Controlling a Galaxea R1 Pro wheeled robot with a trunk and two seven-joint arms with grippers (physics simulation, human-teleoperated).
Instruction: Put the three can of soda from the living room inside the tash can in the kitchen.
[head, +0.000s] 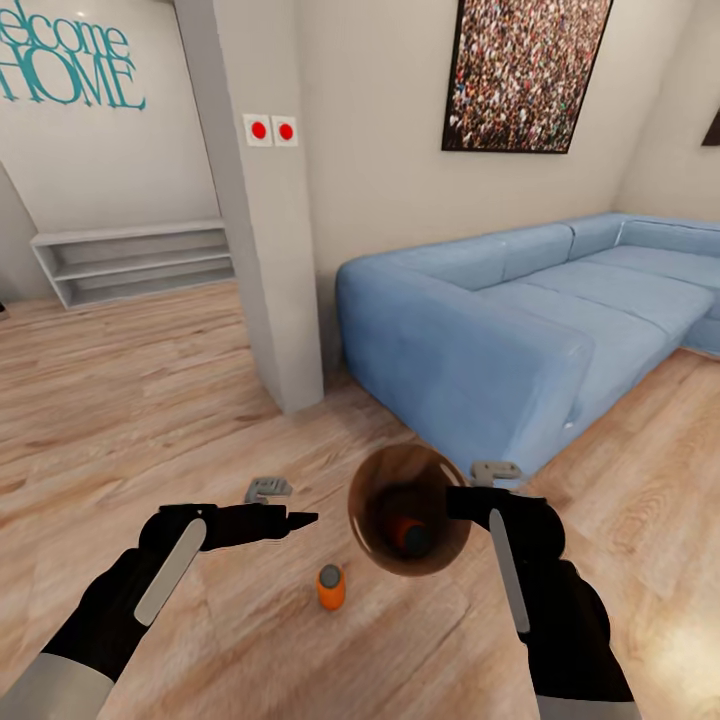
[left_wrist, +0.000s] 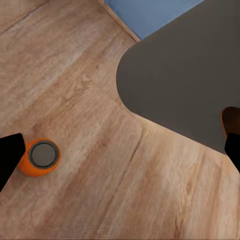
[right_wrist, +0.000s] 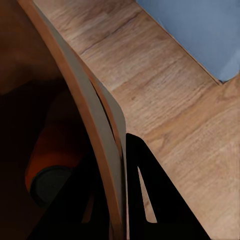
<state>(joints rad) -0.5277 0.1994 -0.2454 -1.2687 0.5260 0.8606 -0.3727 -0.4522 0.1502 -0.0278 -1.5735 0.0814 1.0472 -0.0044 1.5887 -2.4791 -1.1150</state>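
Note:
My right gripper (head: 466, 500) is shut on the rim of the brown wooden tash can (head: 372, 520), holding it tilted above the floor. In the right wrist view the fingers (right_wrist: 150, 195) pinch its thin wall (right_wrist: 85, 105). One orange can of soda (head: 411, 535) lies inside the tash can (right_wrist: 55, 150). Another orange can of soda (head: 331, 587) stands upright on the plank floor (left_wrist: 42, 156). My left gripper (head: 296, 520) hovers open above and left of it, fingers spread wide (left_wrist: 9, 157).
A blue corner sofa (head: 520, 320) stands close ahead on the right. A grey pillar (head: 265, 220) rises ahead on the left, with a low white shelf (head: 140, 260) against the far wall. Pale plank floor (head: 120, 400) stretches to the left.

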